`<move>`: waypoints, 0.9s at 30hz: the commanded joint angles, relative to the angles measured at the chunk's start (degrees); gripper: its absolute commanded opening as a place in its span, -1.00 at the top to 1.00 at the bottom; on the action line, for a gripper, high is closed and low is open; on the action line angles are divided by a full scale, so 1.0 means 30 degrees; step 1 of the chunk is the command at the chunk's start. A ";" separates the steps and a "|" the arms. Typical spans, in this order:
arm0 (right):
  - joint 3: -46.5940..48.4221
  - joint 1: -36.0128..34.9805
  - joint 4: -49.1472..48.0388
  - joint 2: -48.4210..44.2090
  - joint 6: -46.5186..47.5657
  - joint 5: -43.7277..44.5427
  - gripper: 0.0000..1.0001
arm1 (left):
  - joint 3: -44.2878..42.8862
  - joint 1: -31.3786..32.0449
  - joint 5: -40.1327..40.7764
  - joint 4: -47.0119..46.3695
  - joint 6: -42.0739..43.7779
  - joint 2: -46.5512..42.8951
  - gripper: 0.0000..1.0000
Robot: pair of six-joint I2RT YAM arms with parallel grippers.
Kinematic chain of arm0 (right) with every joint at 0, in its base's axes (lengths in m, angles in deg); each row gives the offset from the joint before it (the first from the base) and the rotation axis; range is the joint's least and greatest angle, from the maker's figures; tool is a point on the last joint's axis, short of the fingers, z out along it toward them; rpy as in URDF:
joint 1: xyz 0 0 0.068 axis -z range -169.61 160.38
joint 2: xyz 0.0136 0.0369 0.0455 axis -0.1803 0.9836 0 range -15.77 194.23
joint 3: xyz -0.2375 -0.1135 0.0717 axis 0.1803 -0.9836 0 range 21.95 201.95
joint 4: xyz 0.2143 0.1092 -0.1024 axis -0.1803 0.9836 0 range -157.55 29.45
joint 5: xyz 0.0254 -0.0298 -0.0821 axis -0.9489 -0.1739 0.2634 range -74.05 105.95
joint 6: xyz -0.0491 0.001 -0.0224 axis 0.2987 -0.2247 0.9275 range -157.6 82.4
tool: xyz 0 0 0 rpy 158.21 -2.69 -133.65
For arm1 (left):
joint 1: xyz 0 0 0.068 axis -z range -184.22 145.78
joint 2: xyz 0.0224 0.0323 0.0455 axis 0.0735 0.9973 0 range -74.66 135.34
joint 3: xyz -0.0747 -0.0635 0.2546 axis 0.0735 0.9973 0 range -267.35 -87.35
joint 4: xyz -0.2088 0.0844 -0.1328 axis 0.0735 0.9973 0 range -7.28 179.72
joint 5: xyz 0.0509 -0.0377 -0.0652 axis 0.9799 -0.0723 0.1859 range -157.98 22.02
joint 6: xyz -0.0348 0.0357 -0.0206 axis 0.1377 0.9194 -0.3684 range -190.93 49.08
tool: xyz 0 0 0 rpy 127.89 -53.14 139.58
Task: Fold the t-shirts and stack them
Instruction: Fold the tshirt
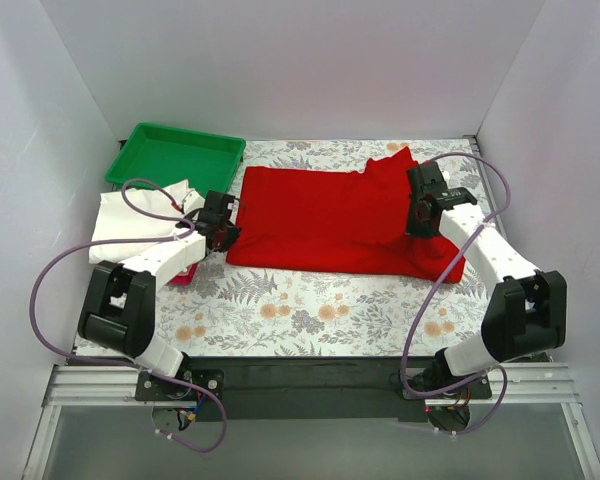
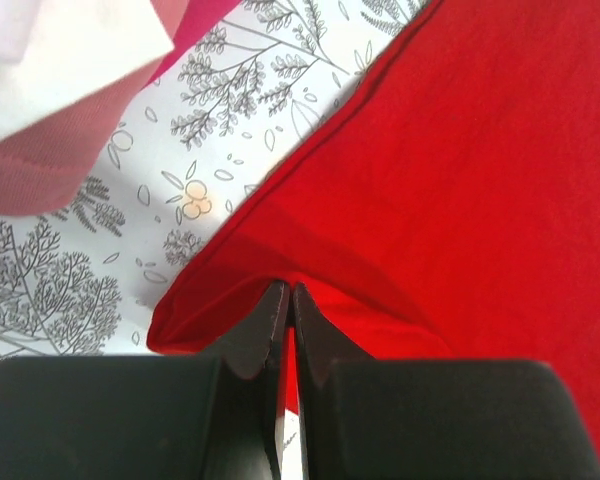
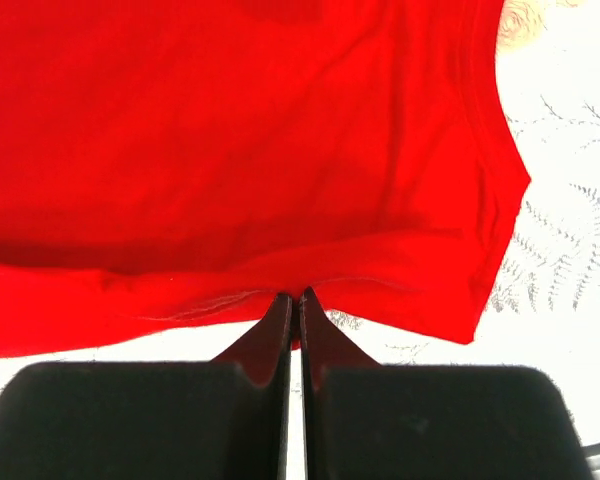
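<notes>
A bright red t-shirt (image 1: 325,218) lies spread across the middle of the floral table cover. My left gripper (image 1: 220,228) is shut on its left edge; the left wrist view shows the jaws (image 2: 288,292) pinching a red fold (image 2: 450,180). My right gripper (image 1: 417,222) is shut on the shirt's right part; the right wrist view shows the jaws (image 3: 293,298) pinching a red hem (image 3: 280,150). A cream-white t-shirt (image 1: 140,225) lies folded at the left with a red one under it (image 1: 183,276); both show in the left wrist view (image 2: 50,60).
A green plastic tray (image 1: 140,165) stands at the back left. White walls close in the back and both sides. The floral table cover (image 1: 310,315) shows along the front.
</notes>
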 commanded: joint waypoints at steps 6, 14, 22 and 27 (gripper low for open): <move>0.1938 0.0766 -0.2419 0.1877 0.2284 -0.2113 0.97 | -0.1275 -0.0511 -0.0051 -0.1526 0.0893 0.1246 1.00; 0.4248 0.1382 -0.2652 0.5567 0.2604 -0.2027 0.97 | -0.1949 -0.0629 0.0124 -0.1995 0.0805 0.2976 0.94; 0.5431 0.1441 -0.3499 0.6016 0.3925 -0.3136 -0.24 | -0.1981 -0.0046 -0.0226 -0.2346 0.1916 0.0699 -0.81; 0.0541 0.1470 -0.5581 0.2150 0.3457 -0.6646 -0.97 | -0.1162 0.1536 -0.1774 -0.3664 0.3001 -0.0332 -0.84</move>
